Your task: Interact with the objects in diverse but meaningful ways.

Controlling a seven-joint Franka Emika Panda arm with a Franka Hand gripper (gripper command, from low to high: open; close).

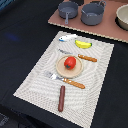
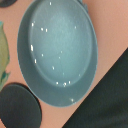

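No legible text, labels, brand marks, numbers or signs in either view. Exterior view too coarse for small print; wrist view shows only plain, unmarked surfaces.

Before you: red tomato (image 1: 70, 62) on a round plate (image 1: 60, 69); banana (image 1: 83, 44) beside white-and-blue fish (image 1: 67, 37) — sausage (image 1: 61, 98) nearest — pan (image 1: 67, 10) beyond
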